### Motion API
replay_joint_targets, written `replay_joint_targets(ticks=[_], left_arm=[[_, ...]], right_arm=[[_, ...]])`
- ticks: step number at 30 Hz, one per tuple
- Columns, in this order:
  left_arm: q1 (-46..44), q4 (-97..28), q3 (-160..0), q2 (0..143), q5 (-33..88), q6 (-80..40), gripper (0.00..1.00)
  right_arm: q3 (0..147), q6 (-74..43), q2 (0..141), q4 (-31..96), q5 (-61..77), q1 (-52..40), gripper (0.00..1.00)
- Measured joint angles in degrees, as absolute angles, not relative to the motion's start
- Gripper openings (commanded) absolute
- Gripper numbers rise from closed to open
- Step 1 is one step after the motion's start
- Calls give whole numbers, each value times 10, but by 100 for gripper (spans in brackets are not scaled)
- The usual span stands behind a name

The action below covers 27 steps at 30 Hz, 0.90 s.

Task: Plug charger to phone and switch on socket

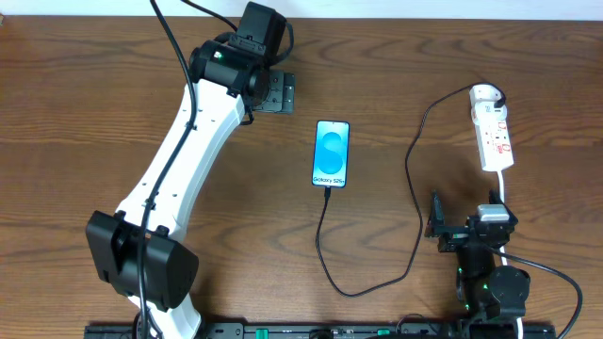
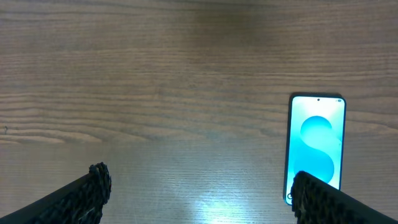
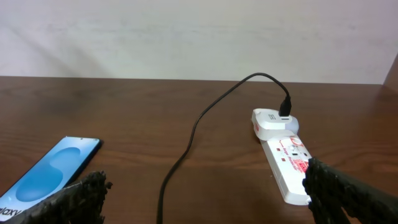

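Note:
The phone (image 1: 331,153) lies face up mid-table, its cyan screen lit; it also shows in the left wrist view (image 2: 316,146) and the right wrist view (image 3: 50,171). The black charger cable (image 1: 413,179) runs from the phone's bottom edge, loops toward the front, then goes up to a black plug (image 3: 285,112) seated in the white charger on the end of the white socket strip (image 1: 496,137), which also shows in the right wrist view (image 3: 287,162). My left gripper (image 1: 275,92) is open and empty, left of the phone (image 2: 199,193). My right gripper (image 1: 436,226) is open and empty, in front of the strip (image 3: 205,193).
The strip's white cord (image 1: 504,193) runs toward the front past my right arm. The wooden table (image 1: 85,113) ends at a pale wall (image 3: 186,37) behind the strip. My left arm's white link (image 1: 188,141) crosses the table's left half.

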State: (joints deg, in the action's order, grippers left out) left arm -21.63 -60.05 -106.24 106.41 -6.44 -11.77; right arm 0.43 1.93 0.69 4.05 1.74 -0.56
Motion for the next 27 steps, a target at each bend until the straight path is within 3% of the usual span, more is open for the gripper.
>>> replay_joint_targets(ticks=[7,16,27], left_arm=[[-216,-604,-1026,1041,-64,-118,94],[-216,-444,-789,872,-64,-118,94],[-156,-396,-616,732,-57,-115,94]], right_arm=[[4,19,7,41,17,-6,99],[4,20,7,41,17,-6,99],[4,19,7,41,17,-6,99]])
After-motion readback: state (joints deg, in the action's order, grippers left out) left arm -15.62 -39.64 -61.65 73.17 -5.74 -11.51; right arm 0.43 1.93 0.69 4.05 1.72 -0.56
